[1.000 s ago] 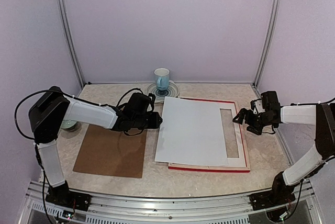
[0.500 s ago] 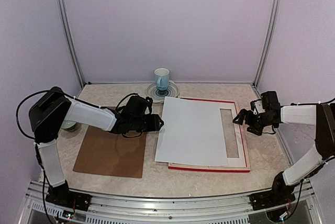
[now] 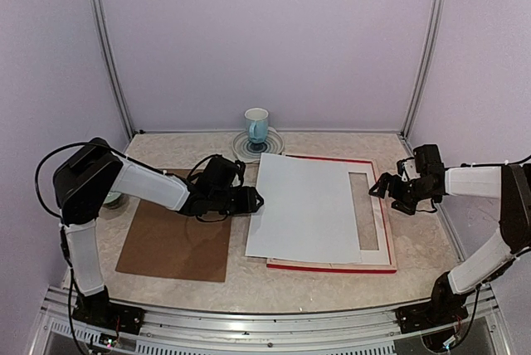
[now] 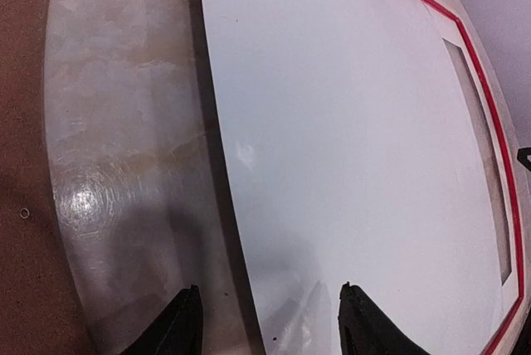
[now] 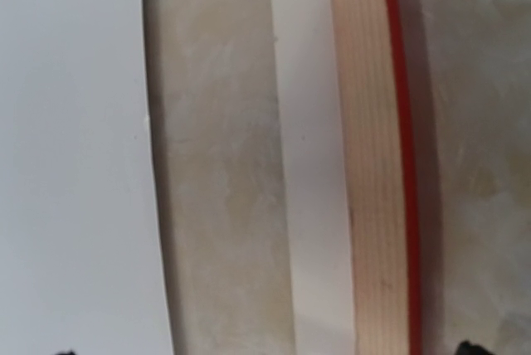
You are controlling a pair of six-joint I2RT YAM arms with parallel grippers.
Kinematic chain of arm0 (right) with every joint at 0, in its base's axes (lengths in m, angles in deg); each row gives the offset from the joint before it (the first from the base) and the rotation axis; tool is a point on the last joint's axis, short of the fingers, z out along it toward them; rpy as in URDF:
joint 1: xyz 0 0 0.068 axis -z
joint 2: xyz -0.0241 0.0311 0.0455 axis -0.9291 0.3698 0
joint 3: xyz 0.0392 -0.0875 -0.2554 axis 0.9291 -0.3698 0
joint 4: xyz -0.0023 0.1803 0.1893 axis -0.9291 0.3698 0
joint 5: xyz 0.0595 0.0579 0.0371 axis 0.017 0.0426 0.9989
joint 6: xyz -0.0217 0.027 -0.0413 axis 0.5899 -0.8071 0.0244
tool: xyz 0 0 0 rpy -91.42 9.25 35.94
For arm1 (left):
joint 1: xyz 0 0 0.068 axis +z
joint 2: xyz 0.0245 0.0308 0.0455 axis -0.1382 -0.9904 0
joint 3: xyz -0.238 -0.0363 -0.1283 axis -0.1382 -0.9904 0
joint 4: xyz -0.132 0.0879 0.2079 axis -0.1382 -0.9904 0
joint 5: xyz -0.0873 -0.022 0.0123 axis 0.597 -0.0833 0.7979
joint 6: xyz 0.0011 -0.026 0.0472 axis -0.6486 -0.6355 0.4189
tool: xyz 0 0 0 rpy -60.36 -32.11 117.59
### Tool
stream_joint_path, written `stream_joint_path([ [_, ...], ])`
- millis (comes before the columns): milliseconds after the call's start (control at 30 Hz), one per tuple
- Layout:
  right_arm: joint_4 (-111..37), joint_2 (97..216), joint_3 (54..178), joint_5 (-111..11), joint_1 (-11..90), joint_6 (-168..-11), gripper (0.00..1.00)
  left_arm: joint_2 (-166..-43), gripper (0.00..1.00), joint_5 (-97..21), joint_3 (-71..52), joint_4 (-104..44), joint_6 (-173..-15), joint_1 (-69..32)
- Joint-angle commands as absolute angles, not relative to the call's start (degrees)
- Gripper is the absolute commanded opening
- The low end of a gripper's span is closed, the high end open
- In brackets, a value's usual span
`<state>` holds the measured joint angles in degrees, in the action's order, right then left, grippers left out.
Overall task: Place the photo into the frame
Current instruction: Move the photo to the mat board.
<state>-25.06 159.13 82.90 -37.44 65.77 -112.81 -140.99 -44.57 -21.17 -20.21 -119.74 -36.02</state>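
The photo (image 3: 303, 206) lies white side up, askew over the frame (image 3: 332, 265), whose red edge shows along the front and back. Under the photo a white mat board (image 3: 384, 222) with a window shows on the right. My left gripper (image 3: 255, 199) sits low at the photo's left edge. In the left wrist view, the left gripper (image 4: 270, 322) is open, its jaws either side of the edge of the photo (image 4: 348, 123). My right gripper (image 3: 380, 189) hangs open over the frame's right side. The right wrist view shows the photo (image 5: 75, 156), the mat board (image 5: 311, 164) and the frame's pale wood (image 5: 369, 164).
A brown backing board (image 3: 174, 243) lies flat on the left, under my left arm. A white and blue cup (image 3: 256, 127) stands on a saucer at the back centre. A small greenish object (image 3: 110, 198) sits at the far left, partly hidden by the arm.
My left gripper has come down at the photo's left edge and its jaws have widened. The right arm, photo and frame have not moved.
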Motion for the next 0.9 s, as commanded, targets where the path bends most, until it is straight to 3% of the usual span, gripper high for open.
stream_joint_path([
  [0,-24.92,157.70,83.26,-37.67,66.29,-112.59,0.99,-142.69,0.56,-44.07,-18.91,-19.66,-119.78,-36.83],
  [867,-24.90,158.22,83.35,-37.76,66.34,-112.56,0.99,-144.99,0.56,-43.17,-13.77,-20.95,-118.32,-40.12],
])
